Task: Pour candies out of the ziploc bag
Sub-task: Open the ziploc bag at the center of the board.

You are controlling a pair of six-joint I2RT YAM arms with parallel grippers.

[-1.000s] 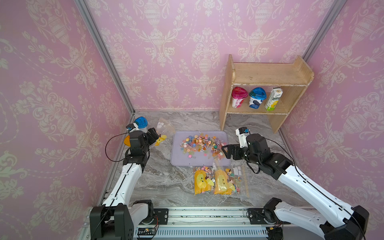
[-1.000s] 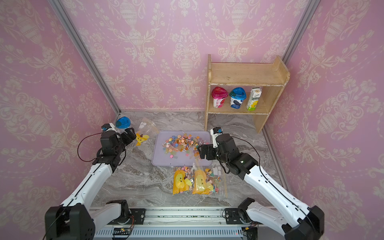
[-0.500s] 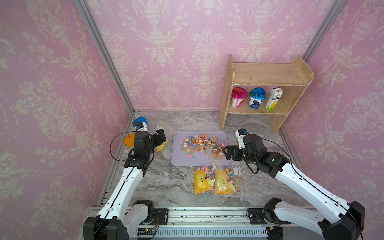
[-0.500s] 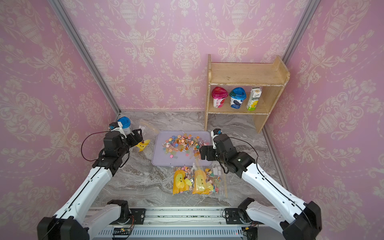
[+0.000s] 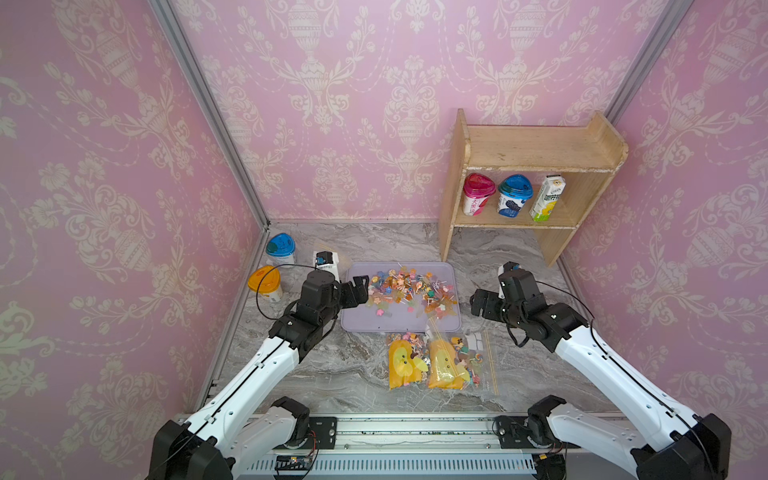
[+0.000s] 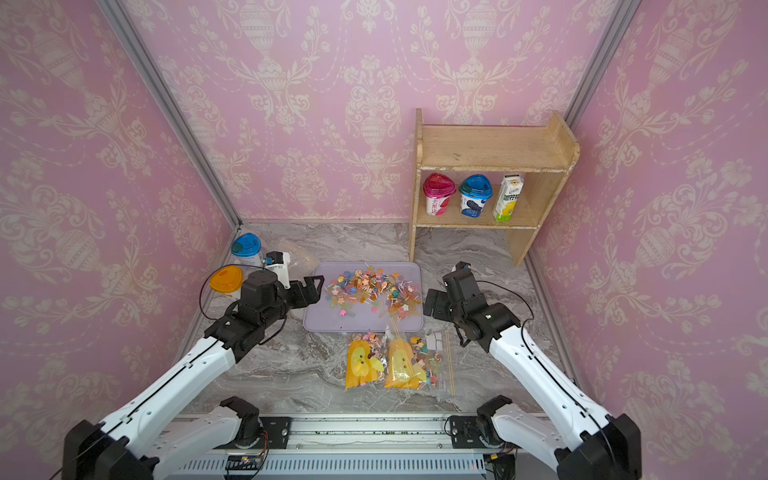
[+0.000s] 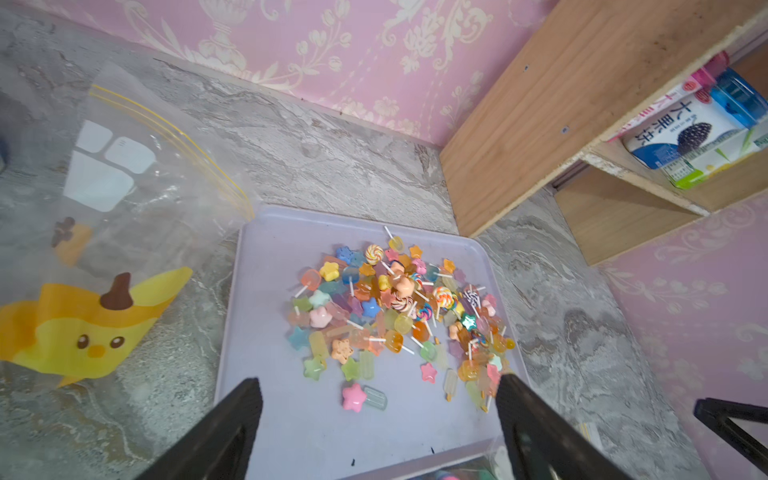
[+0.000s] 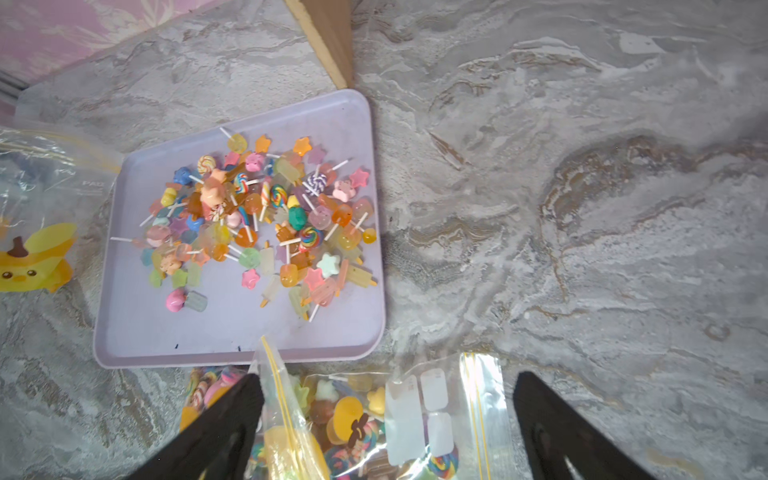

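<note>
Many small multicoloured candies [image 5: 409,291] lie heaped on a lilac tray [image 5: 357,322], also seen in the wrist views as candies [image 7: 395,307] and candies [image 8: 257,220]. Two ziploc bags with duck prints lie flat just in front of the tray, one bag [image 5: 405,361] beside the other bag [image 5: 455,361], both still holding candies. An empty ziploc bag [image 7: 104,249] lies flat left of the tray. My left gripper [image 5: 360,292] hangs open over the tray's left edge, nothing between its fingers. My right gripper [image 5: 482,301] is open to the right of the tray, above the right bag's mouth [image 8: 478,399].
A wooden shelf [image 5: 536,153] at the back right holds two lidded cups and a carton. A blue-lidded cup [image 5: 280,247] and an orange-lidded cup [image 5: 266,282] stand by the left wall. Pink walls close in on three sides.
My left arm has swung from the empty bag at the back left toward the tray's left edge. My right gripper has drawn back a little to the right. Both stay open.
</note>
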